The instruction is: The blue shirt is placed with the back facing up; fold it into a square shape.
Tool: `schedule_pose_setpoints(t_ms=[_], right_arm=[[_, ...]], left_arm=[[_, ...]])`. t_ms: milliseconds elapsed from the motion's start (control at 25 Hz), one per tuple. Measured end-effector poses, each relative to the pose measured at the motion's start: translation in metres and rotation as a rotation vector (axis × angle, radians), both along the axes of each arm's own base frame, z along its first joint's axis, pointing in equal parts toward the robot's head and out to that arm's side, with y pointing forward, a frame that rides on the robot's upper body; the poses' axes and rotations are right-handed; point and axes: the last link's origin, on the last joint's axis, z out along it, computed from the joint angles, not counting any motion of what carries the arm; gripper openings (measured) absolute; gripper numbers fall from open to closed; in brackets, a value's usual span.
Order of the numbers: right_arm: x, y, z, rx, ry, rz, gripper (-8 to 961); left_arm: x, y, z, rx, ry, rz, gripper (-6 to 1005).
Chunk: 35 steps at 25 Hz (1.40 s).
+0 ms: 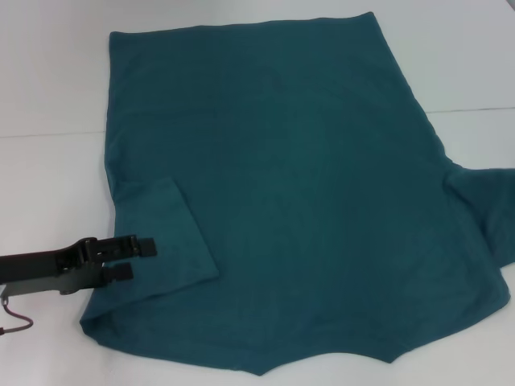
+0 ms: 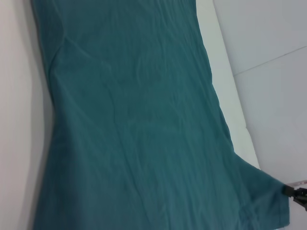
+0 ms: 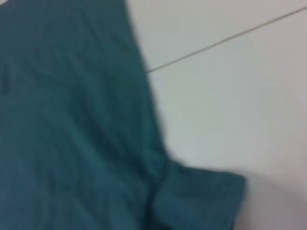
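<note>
Head view, nearest edge: the plain dark teal-blue short-sleeved knit shirt (image 1: 306, 209) lay flat on the white bench (image 1: 48, 80), its curved neckline end closest to the robot and its straight hem farthest. The left sleeve (image 1: 165, 233) was folded inward onto the body of the shirt; the right sleeve (image 1: 491, 213) was held up, stretched outward toward the edge of the frame. The black left hand (image 1: 141, 259) reached in low from the robot's left, its two fingers (image 1: 145, 246) wide apart, empty, their tips over the edge of the folded left sleeve; whether they touched the cloth could not be told. Farther back, a thin seam line (image 1: 475, 109) crossed the bench beside the shirt.

The left wrist view showed what the head view did not: fine creases running along the shirt (image 2: 139, 124), and the right hand's dark fingertips (image 2: 298, 194) at the frame edge, holding one corner of the cloth. The right wrist view gave the shirt (image 3: 72, 124) with a sleeve (image 3: 201, 201) held up off the bench (image 3: 240, 105). The right hand appeared only in part.
</note>
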Motion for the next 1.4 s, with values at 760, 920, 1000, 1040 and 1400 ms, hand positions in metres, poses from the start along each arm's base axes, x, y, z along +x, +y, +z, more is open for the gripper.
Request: schedule_pose_setpoints(t_ms=[760,920,1000,1040,1400], right_arm=[[-0.109,0.038,-0.074,-0.321,-0.142,0.289,8],[-0.113,0.040,-0.074,-0.321,-0.147,0.301,9],[-0.113,0.041,-0.074,-0.317,-0.147,0.302,10],[-0.113,0.041,-0.074,-0.313,-0.145,0.303,10],[-0.108,0.038,-0.082,-0.340,-0.144,0.289,12]], left_arm=[[0.000,0.002,0.003,0.015,-0.004,0.003,826],[-0.001,0.002,0.003,0.016,-0.003,0.004,826],[-0.001,0.002,0.003,0.017,-0.002,0.005,826],[-0.001,0.002,0.003,0.018,-0.001,0.005,826],[-0.001,0.002,0.002,0.020,0.000,0.007,826]])
